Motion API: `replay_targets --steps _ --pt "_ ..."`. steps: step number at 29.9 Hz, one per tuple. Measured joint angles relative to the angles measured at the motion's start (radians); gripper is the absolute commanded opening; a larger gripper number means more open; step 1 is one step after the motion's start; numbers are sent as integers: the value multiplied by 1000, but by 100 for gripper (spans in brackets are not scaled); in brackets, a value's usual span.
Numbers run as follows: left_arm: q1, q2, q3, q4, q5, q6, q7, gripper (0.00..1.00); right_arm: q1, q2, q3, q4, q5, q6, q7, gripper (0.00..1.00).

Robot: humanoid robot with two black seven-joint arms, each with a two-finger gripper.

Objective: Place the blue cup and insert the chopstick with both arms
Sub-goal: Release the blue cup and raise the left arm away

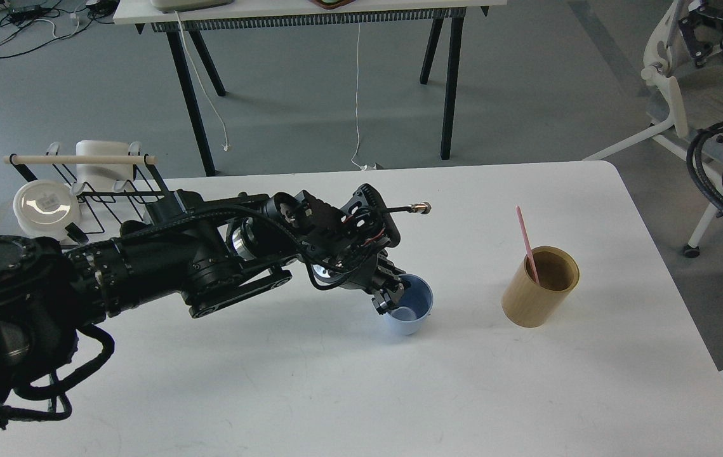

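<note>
The blue cup [409,311] stood upright on the white worktop [348,393], roughly mid-surface, mouth open upward. The left pincer [391,293] reached it from the left and above, its dark fingers straddling the cup's near-left rim, one seemingly inside the mouth and one outside. The pincer looked clamped on the rim, though the fingers were small and dark against the arm. The cup's base appeared to rest on the worktop.

To the right of the cup, well apart from it, stood the tan cylindrical holder [540,286], also upright. The pink chopstick [525,241] leaned inside it, lower end hidden within the holder, upper end tilted up and to the left above the rim.

The left arm [196,263] stretched in from the left edge across the worktop. Behind it, at the worktop's far-left corner, sat a black wire rack [101,190] with a pale wooden rod [79,160] across its top, a white round dish [44,204] leaning at its left side and a white container [102,160] behind.

The right pincer did not show in the view.
</note>
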Motion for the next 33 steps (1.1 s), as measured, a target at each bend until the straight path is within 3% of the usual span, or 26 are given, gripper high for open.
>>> replay_targets --steps 7,16,21,28,33 --pt "-1 22 -66 -3 -24 0 -9 74 -1 -18 0 13 0 0 0 99" --pt "16 98 -462 8 -272 0 -9 98 -16 -169 -60 138 -105 0 0 99" --pt "41 144 -579 46 -583 35 -14 99 -3 -226 -69 171 -310 0 0 99" --pt "35 161 -613 142 -1149 90 -37 100 1 -265 -70 267 -662 0 0 98" --pt "38 180 -629 241 -1491 83 -39 100 -6 -288 -78 395 -923 0 0 98"
